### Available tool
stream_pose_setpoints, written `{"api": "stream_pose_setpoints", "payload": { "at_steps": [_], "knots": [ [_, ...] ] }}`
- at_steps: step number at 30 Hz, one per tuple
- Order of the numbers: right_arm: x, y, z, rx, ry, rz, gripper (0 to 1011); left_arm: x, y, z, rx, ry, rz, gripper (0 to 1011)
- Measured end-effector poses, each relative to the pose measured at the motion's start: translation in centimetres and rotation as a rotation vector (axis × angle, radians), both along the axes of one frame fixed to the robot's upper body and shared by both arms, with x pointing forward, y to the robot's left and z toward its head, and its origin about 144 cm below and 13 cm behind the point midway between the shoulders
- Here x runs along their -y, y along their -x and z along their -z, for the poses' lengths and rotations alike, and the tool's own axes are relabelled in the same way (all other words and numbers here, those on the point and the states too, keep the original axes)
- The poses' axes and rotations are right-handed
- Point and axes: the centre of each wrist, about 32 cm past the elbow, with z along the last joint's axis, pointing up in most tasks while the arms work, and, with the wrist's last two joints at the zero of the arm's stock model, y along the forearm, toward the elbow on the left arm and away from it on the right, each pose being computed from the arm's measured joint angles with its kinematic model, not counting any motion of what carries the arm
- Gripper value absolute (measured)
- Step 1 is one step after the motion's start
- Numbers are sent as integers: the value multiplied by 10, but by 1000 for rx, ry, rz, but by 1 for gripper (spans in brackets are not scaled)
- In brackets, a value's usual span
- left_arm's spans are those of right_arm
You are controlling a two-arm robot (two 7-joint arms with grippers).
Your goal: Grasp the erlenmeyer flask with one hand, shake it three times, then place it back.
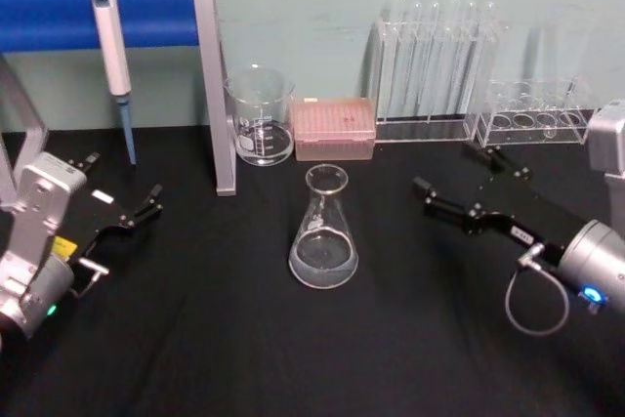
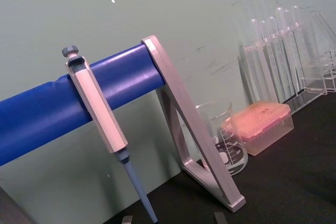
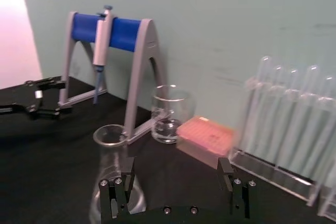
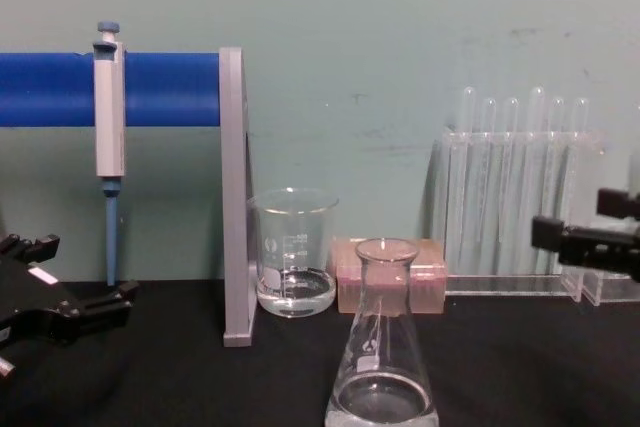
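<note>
The erlenmeyer flask (image 1: 323,231) stands upright in the middle of the black table, with a little clear liquid in its base. In the chest view the flask (image 4: 382,362) is at the front centre. My right gripper (image 1: 454,171) hovers open to the right of it, fingers pointing towards the flask, not touching it. In the right wrist view its two fingers (image 3: 118,188) stand wide apart, and the flask (image 3: 109,153) sits just behind one of them. My left gripper (image 1: 119,185) rests open at the table's left side, far from the flask.
Behind the flask stand a glass beaker (image 1: 260,116) and a pink tip box (image 1: 335,128). A grey and blue stand (image 1: 213,85) holds a pipette (image 1: 112,56) at back left. Test tube racks (image 1: 439,65) line the back right. The front of the table (image 1: 293,358) is bare black cloth.
</note>
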Motion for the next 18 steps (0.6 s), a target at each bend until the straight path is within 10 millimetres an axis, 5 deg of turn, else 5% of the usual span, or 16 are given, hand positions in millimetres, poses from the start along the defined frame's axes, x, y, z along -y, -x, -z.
{"api": "stream_pose_setpoints", "payload": {
  "at_steps": [18],
  "knots": [
    [-11, -15, 20, -43, 34, -95, 1000, 0, 0, 0, 0, 0, 0, 1001]
  ]
}}
